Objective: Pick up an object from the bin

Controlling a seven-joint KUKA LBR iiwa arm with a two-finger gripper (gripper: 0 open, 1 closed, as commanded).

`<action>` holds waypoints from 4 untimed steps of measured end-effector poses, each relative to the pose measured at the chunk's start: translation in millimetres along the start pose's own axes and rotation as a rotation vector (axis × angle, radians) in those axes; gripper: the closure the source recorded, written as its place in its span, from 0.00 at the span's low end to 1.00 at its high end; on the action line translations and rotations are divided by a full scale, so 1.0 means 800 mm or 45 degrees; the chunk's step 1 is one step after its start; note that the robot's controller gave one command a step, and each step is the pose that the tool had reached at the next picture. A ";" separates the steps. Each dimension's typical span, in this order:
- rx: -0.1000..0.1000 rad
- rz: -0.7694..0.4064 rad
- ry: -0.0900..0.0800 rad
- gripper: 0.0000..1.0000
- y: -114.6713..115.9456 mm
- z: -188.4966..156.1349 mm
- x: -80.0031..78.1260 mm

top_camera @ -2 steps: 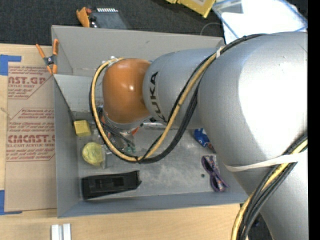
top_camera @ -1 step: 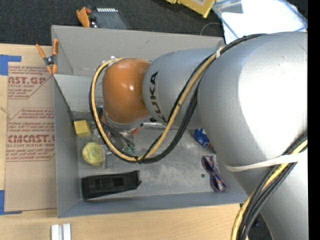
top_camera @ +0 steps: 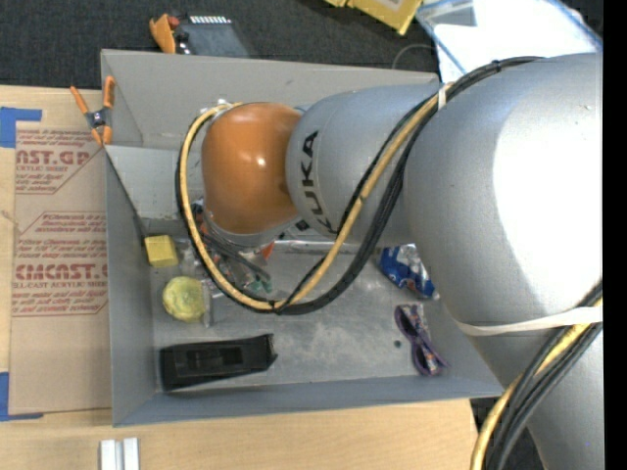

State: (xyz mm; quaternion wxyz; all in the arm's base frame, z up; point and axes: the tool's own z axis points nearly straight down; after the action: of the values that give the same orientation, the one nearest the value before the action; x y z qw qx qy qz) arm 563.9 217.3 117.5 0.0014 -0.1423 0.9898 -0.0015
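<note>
Grey metal lies all round me: I am low inside the bin (top_camera: 323, 352), over its left half, and nothing has been lifted from it. My gripper (top_camera: 238, 255) sits tucked under the glossy orange cover (top_camera: 250, 169) on my wrist, and looping cables (top_camera: 323, 262) cross in front of it, so I cannot tell whether it is open or closed, nor whether anything is in it. By my judgement the pick itself is not yet done; the closing and the lift remain.

Nearest to me, just to my left, is a small yellow block (top_camera: 161, 252), square-edged and matte, lying by the bin's left wall. Just below it lies a yellowish lump (top_camera: 183, 299), round, rough and dull, perhaps soft or crumbly. Either could be the one I go for; I cannot say which from here.

Further toward the front wall lies a black bar (top_camera: 216, 360), long, flat and smooth, like hard plastic. Well apart, on the right of the floor, there is a crinkled blue-and-white packet (top_camera: 407, 267), shiny like foil or film, and near it a thin purple thing shaped like a pair of glasses (top_camera: 419, 339). The floor between them is bare and scuffed.
</note>
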 end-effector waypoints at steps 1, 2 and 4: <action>-0.003 0.049 -0.010 1.00 -0.008 0.005 0.022; 0.000 -0.145 -0.013 1.00 0.011 0.019 -0.013; -0.003 -0.372 -0.015 1.00 0.021 -0.061 0.003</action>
State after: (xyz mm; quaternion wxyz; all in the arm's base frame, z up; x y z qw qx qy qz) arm 556.7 232.9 166.0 0.0067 -0.2849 0.9585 0.0005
